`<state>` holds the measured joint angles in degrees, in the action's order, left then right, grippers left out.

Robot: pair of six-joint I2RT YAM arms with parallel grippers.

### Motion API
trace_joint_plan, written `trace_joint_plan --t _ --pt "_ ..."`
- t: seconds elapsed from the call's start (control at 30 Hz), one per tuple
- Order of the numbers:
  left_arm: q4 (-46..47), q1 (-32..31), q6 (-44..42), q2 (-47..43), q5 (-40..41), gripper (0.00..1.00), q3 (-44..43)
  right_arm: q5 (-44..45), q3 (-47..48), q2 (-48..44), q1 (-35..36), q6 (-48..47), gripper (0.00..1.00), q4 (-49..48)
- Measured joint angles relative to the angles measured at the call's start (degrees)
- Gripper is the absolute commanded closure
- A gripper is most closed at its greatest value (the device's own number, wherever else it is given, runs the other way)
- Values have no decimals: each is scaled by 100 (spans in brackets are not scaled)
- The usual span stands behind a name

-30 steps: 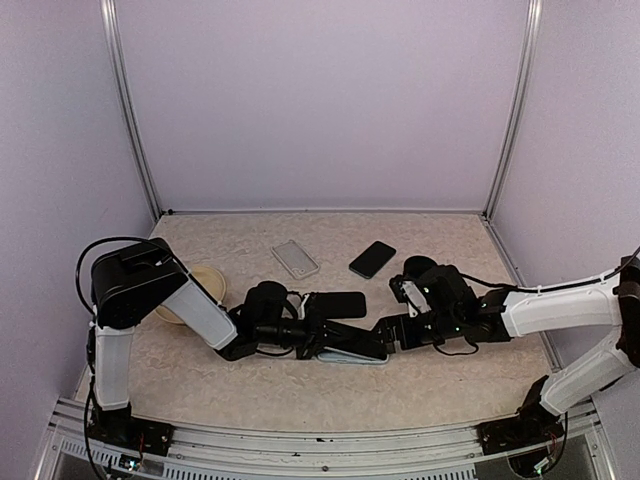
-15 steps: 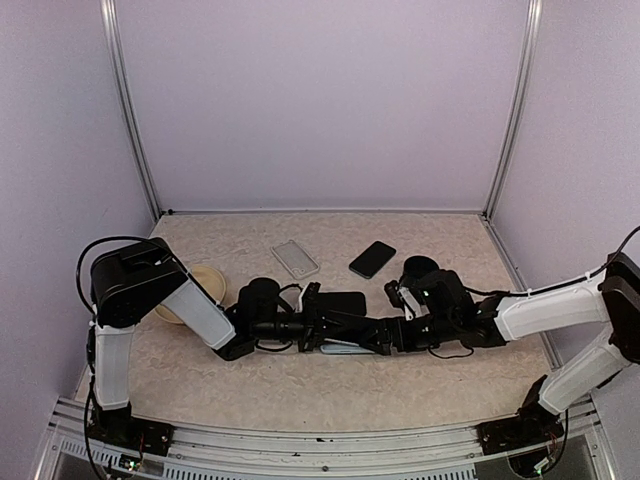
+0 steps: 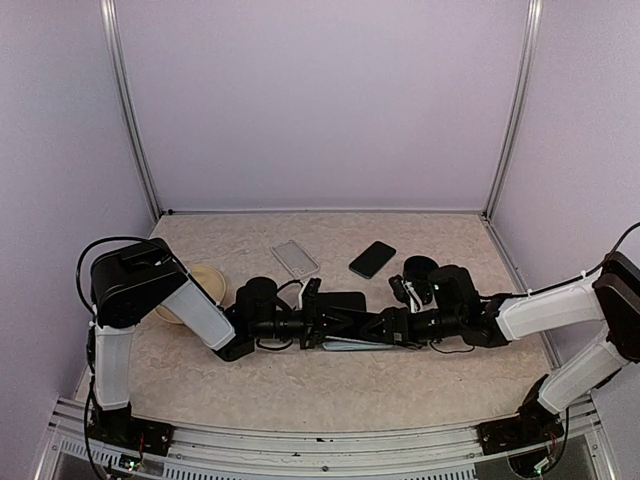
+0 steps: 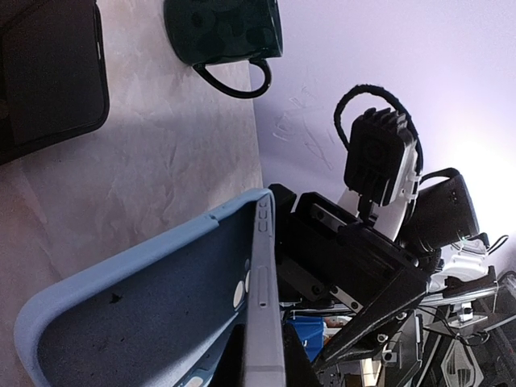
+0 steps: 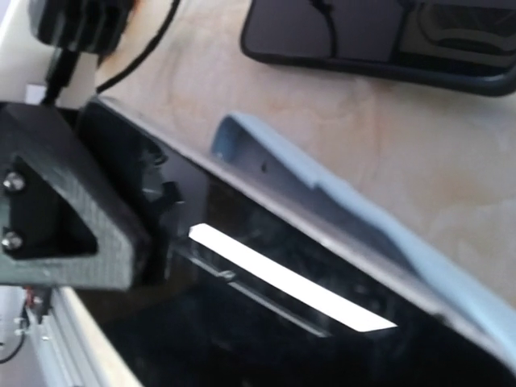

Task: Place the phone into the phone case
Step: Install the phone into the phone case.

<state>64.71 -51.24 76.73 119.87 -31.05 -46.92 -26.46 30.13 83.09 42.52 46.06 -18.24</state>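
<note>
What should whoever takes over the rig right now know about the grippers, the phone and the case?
Left gripper: shut on the phone, tilted, mid-table.
Right gripper: still wide open, closing by the phone, its screen beside the case's rim.
Done: phone gripped and meeting the case.
Left: phone not seated; the case's inside shows bare in the left wrist view. Press it in fully.
Ignore the black phone and clear case lying behind.
</note>
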Motion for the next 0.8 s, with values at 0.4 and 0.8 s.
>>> trace_joint_plan --t 0.4,0.8 --pt "175 -2 -33 0 -109 100 -7 -601 -2 35 -208 249 20 -208" --pt "223 -2 -127 -2 -240 100 -57 -953 -42 177 -343 479 35 -487"
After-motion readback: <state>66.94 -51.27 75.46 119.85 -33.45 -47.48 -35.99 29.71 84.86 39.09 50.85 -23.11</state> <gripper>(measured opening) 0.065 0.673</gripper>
